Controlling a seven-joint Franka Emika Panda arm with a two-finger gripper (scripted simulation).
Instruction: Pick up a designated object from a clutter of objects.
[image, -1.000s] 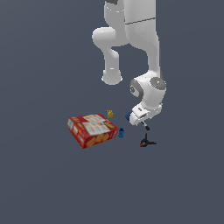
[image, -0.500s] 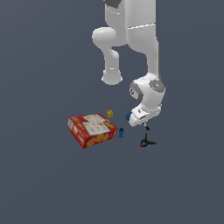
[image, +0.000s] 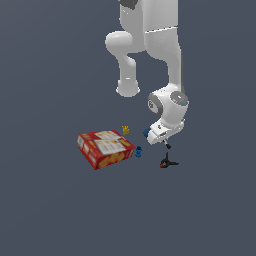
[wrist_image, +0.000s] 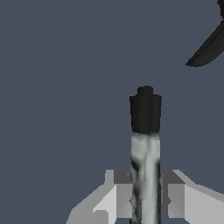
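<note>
- Wrist view: we see the gripper (wrist_image: 145, 197) closed narrow on the white-black stick (wrist_image: 145, 144), one finger (wrist_image: 120, 197) pressed to each side of the white shaft; the black end juts beyond the tips.
- Exterior view: the gripper (image: 165, 141) hangs low, the stick's black tip (image: 168, 146) poking out below it, just above the black clamp (image: 167, 163).
- Blue ball (image: 147, 133) sits partly hidden beside the wrist.
- Red cracker box (image: 105, 148) lies flat toward the exterior view's left; small blue piece (image: 138, 152) at its corner, tiny yellow piece (image: 126, 130) just behind.

Glossy white rounded arm links (image: 162, 45), grey joint caps, pale grey end effector (wrist_image: 145, 199) fingers.
</note>
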